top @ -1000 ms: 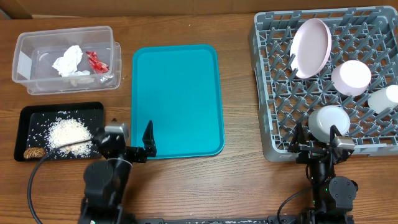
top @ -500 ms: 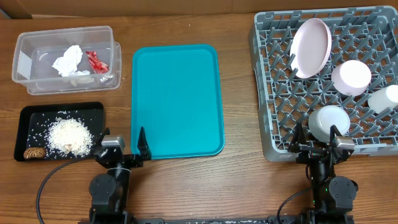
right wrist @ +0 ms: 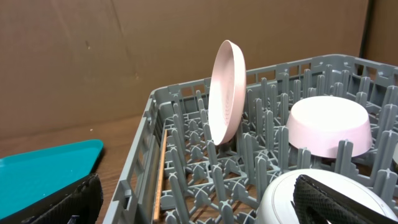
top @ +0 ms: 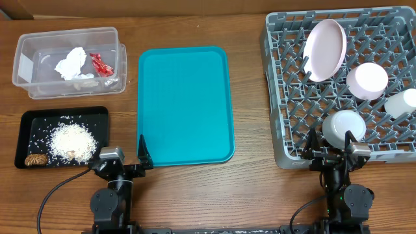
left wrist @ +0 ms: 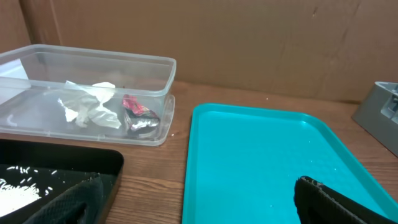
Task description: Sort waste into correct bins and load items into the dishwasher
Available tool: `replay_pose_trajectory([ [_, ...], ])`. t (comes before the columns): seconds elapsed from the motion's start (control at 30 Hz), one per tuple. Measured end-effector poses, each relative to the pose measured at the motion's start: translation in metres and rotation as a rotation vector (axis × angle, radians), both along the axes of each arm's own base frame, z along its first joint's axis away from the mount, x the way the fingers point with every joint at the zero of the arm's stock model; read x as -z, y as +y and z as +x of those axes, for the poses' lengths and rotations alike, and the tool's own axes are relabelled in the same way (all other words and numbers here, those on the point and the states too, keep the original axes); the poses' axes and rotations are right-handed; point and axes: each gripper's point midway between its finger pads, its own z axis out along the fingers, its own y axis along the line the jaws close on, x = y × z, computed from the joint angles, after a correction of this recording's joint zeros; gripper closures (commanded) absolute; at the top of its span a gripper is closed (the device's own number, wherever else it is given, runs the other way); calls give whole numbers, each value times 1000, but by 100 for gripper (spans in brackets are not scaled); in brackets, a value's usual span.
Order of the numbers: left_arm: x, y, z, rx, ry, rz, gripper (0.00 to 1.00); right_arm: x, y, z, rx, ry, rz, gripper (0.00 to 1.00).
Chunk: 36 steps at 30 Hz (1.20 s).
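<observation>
Left pincer (top: pixel 123 160), right pincer (top: pixel 331 144): both agape

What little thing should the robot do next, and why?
Probably just rest both arms where they are. Nothing lies on the teal tray, napkin and wrapper are in the clear tub, rice in the black tray, plate in the rack, and left gripper and right gripper are open, empty.
</observation>
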Motion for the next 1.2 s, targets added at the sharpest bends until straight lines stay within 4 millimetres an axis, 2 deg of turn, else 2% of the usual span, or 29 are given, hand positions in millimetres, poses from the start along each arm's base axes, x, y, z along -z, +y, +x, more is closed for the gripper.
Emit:
replay_pose_trajectory([
  [1.2,0,1,0,4,4,82,0,0,0,0,0,0,0,0],
])
